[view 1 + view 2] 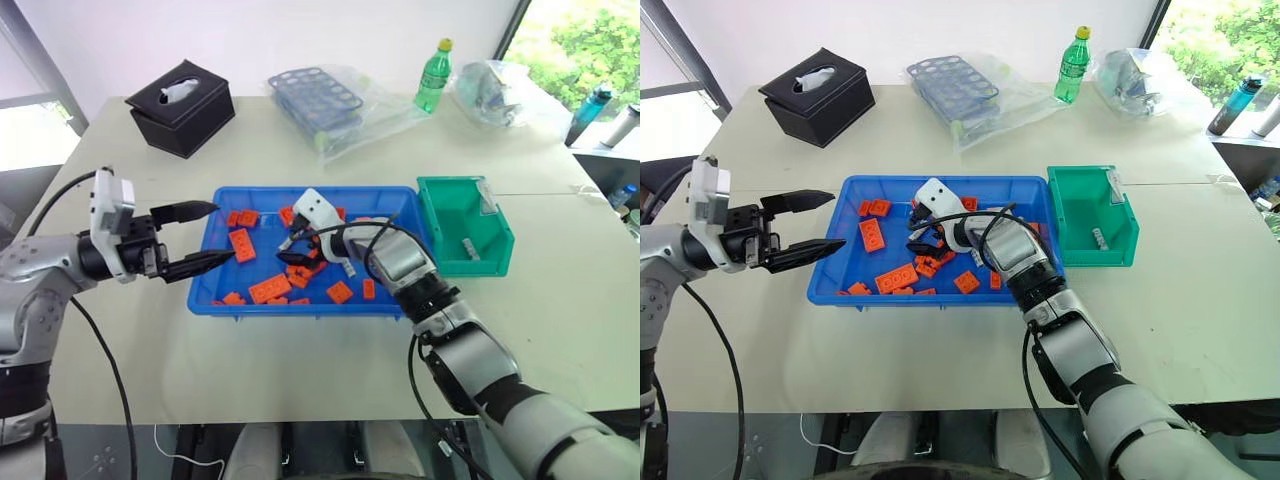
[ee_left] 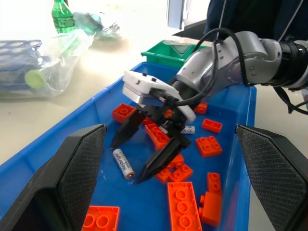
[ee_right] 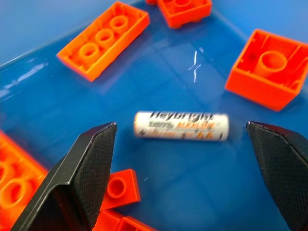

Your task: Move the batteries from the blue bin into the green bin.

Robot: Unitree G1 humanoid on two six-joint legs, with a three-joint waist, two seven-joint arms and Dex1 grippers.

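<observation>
A white battery (image 3: 181, 126) with black and orange lettering lies flat on the floor of the blue bin (image 1: 300, 308), among several orange bricks (image 1: 242, 244). My right gripper (image 1: 296, 252) hangs low inside the bin, open, with one finger (image 3: 91, 163) on each side of the battery and not touching it. Another small battery (image 2: 188, 129) lies further right by the bricks. My left gripper (image 1: 222, 233) is open and empty, held level at the bin's left edge. The green bin (image 1: 465, 240) stands against the blue bin's right side with one battery (image 1: 468, 249) in it.
At the back of the table stand a black tissue box (image 1: 181, 106), a dark-blue tube rack in a plastic bag (image 1: 320, 100), a green bottle (image 1: 433, 76) and a crumpled clear bag (image 1: 495, 90). Two more bottles (image 1: 590, 112) stand past the table's right edge.
</observation>
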